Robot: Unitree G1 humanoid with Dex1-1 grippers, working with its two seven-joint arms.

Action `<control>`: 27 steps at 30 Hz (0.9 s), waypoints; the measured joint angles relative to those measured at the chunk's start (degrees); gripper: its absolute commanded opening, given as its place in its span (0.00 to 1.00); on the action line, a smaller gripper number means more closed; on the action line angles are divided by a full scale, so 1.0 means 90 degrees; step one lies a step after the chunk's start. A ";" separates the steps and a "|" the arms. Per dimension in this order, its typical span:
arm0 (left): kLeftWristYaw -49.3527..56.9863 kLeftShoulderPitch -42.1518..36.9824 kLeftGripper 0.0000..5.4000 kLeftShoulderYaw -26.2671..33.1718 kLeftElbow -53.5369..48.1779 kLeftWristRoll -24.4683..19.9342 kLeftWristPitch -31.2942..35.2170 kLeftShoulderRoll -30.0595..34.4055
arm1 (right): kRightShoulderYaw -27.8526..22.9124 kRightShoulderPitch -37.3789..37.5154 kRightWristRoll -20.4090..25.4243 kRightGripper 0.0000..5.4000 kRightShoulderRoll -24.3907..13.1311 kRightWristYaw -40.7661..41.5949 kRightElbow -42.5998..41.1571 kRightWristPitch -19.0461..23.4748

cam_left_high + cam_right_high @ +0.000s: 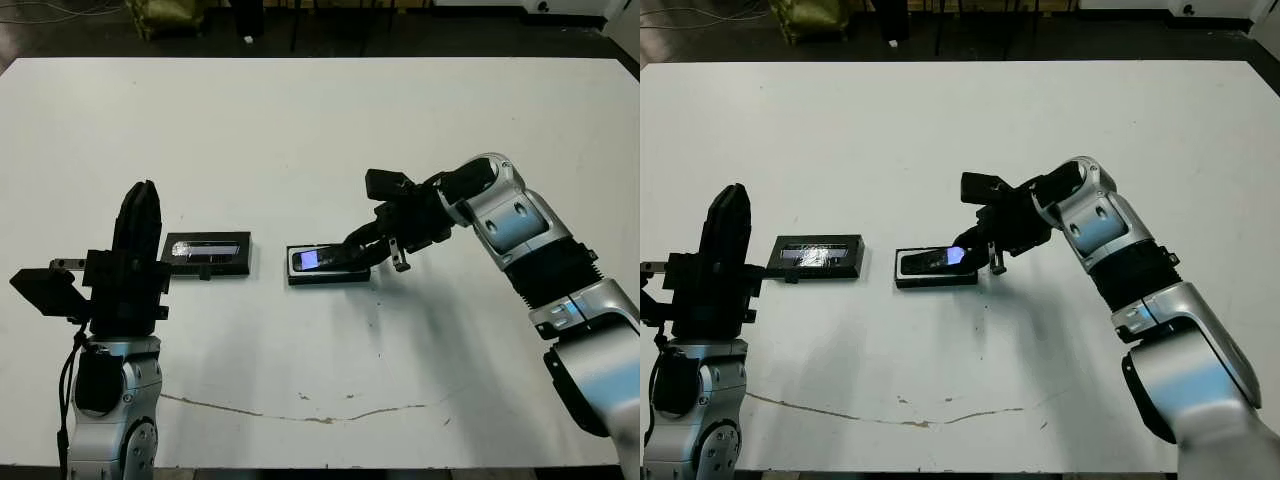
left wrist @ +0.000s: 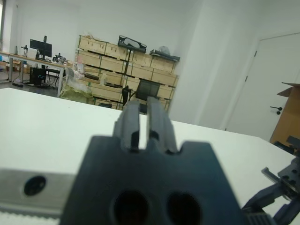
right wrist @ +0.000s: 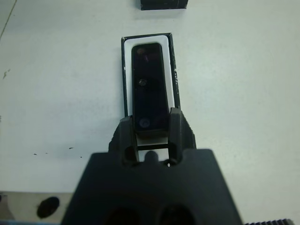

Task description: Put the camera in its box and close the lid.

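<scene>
Right gripper [image 3: 153, 123]: its two black fingers are clamped on the near end of the camera [image 3: 150, 84], one on each long side, and the wrist view shows it plainly.
Camera: a slim black bar, lying over the box [image 3: 172, 70], far end down in the white lining, near end held by the fingers. Whether it is fully seated cannot be told. A bluish lit patch glows on its upper face in the head views.
Box: it sits mid-table, long axis running across the table, left to right.
Key alignment: the camera's long axis runs straight along the box's long axis and straight out from the gripper, with white lining showing on both sides and past the far end. It looks lined up, so the next move probably only has to settle the near end and let go.
Lid [image 1: 207, 253]: flat on the table just to the left of the box, a small gap between them, glossy strip up, long axis parallel to the box.
Left gripper [image 2: 144, 123]: raised and pointing up, fingers pressed together on nothing, idle.
Nearer arm for the lid: the left one, since the lid lies right beside it; the right arm would have to reach across the box.
Risk: a tilted release could leave the camera proud of the rim and block the lid.
</scene>
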 measured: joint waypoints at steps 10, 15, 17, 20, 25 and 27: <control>0.0009 -0.0001 0.00 -0.0008 0.0000 0.0026 0.0001 0.0001 | -0.0114 0.0021 0.0250 0.37 0.0239 -0.0105 -0.0146 0.0280; 0.0019 -0.0002 0.00 -0.0005 0.0000 0.0041 0.0001 0.0001 | -0.0249 0.0021 0.0395 0.58 0.0249 -0.0127 -0.0152 0.0258; 0.0019 -0.0008 0.00 -0.0007 0.0001 0.0040 0.0001 0.0001 | -0.0286 0.0021 0.0416 0.65 0.0240 -0.0127 -0.0150 0.0182; 0.0018 -0.0008 0.00 -0.0006 0.0002 0.0014 0.0002 0.0001 | -0.0307 0.0020 0.0422 0.77 0.0241 -0.0134 -0.0147 0.0080; 0.0027 -0.0006 0.00 -0.0007 0.0000 0.0019 0.0046 0.0001 | -0.0452 0.0016 0.0526 0.98 0.0236 -0.0138 -0.0144 -0.0094; 0.0035 -0.0003 0.00 -0.0011 -0.0002 0.0031 0.0046 0.0001 | -0.0578 0.0018 0.0643 1.00 0.0230 -0.0145 -0.0181 -0.0089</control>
